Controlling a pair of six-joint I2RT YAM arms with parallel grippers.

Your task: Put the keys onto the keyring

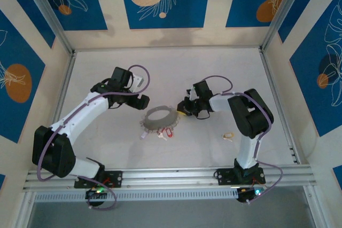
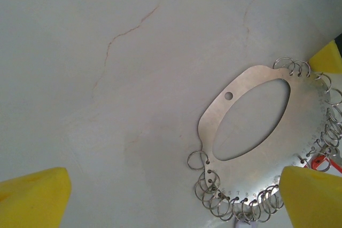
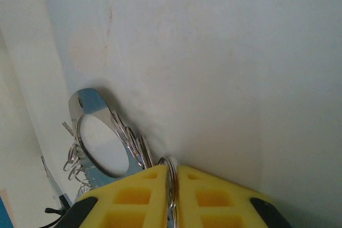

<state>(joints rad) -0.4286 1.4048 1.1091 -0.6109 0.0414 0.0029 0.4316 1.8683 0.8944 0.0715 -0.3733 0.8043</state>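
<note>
Pinching small ring (image 3: 169, 164) at keyring's (image 2: 299, 126) 3 o'clock edge, right pincer (image 3: 172, 173); left pincer (image 2: 175, 177) spread; my tug could drag keyring.

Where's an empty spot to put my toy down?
The far white table, up to the back wall, is bare. The middle is crowded: the flat grey metal keyring with wire loops, the red and pale keys beside it, the left gripper and the right gripper. A yellowish key lies by the right arm.
</note>
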